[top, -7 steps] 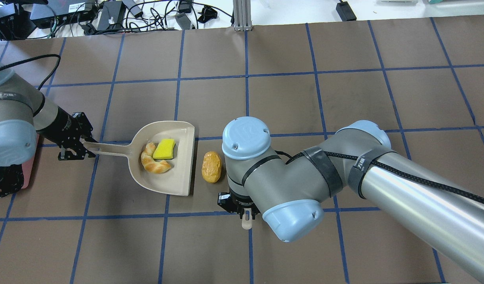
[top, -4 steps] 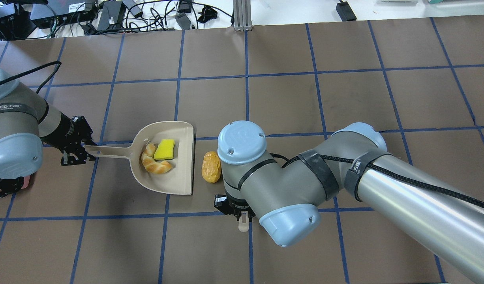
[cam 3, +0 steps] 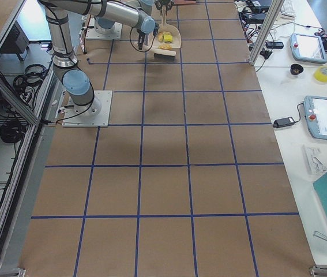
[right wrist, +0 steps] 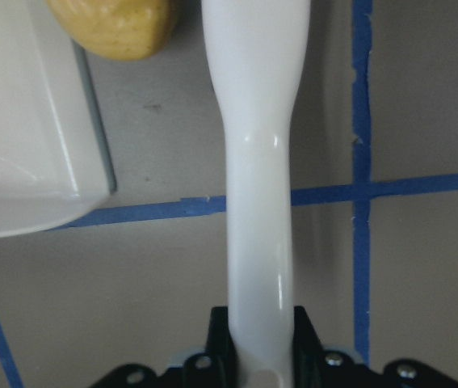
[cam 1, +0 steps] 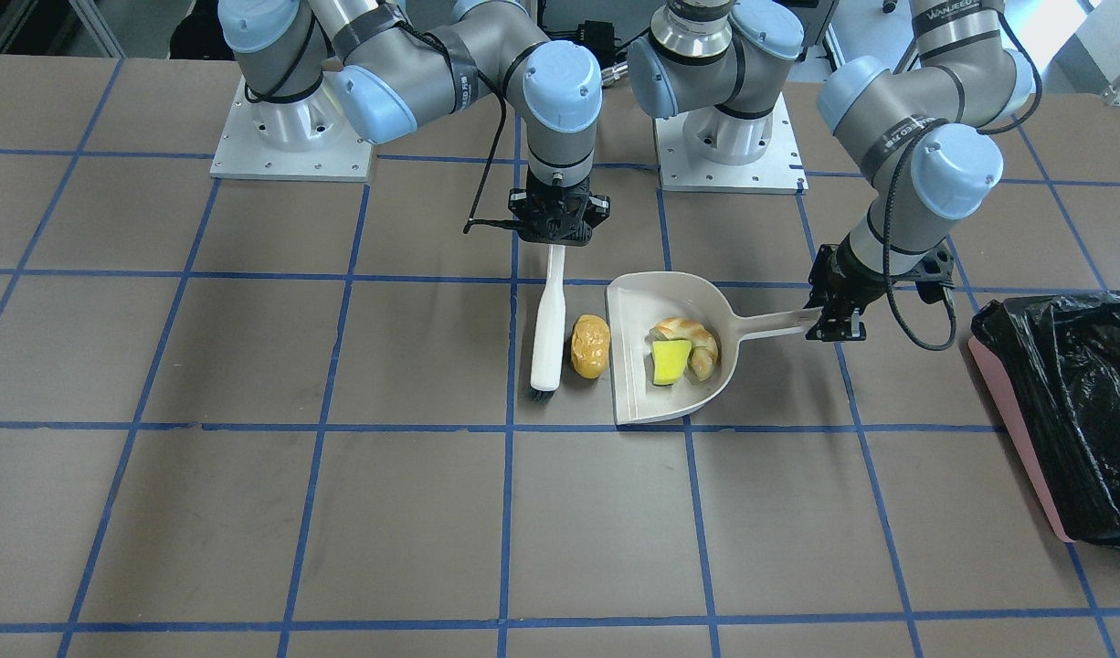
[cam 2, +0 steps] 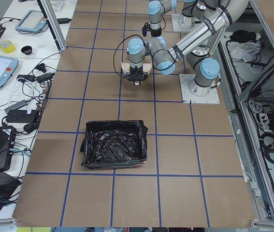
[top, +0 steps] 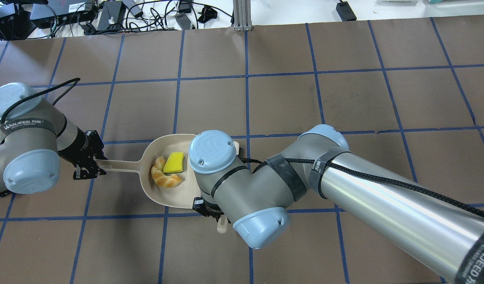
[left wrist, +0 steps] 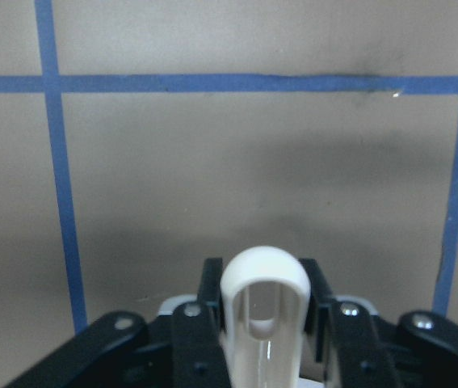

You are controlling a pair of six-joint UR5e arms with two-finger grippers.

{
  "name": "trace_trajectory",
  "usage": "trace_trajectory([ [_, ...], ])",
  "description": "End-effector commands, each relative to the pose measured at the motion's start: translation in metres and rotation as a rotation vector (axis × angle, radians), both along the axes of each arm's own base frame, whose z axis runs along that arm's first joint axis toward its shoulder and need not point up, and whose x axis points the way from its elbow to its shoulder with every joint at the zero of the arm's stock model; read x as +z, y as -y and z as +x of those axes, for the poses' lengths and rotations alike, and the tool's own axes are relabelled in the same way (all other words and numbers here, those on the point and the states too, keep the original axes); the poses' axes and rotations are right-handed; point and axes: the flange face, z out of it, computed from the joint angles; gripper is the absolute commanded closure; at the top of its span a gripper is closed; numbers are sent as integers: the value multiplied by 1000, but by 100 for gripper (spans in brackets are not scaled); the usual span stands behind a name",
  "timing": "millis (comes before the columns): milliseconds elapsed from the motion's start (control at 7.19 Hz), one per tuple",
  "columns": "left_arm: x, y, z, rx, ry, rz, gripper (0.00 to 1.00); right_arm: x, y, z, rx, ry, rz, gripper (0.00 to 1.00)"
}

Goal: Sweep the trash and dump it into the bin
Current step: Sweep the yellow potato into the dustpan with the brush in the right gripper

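- Right pincer (cam 1: 557,239): clamped on the handle of the white brush (cam 1: 547,320), which lies at the centre of the front-facing view.
- Left pincer (cam 1: 834,322): clamped on the handle end of the beige dustpan (cam 1: 635,366), right of centre.
- Golden-brown roll (cam 1: 590,346): on the tabletop (cam 1: 249,366), between the brush and the dustpan lip, just beside both.
- Croissant-like piece (cam 1: 702,352) and yellow wedge (cam 1: 670,362): inside the dustpan, touching each other.
- Pink bin (cam 1: 1044,315), black-lined: at the right edge of the frame, well apart from the dustpan.
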Motion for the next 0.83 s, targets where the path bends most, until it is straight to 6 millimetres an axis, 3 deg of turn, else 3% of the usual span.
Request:
trace_trajectory([
  [0, -5, -2, -26, 3, -1, 10, 100, 10, -3, 23, -12, 39, -8, 100],
  [278, -2, 10, -37, 0, 1, -44, 100, 5, -4, 43, -36, 94, 35, 100],
  [417, -2, 15, -43, -4, -64, -68, 100, 15, -6, 54, -44, 100, 26, 100],
  [695, 9, 25, -48, -42, -167, -131, 100, 44, -14, 34, -44, 33, 75, 100],
])
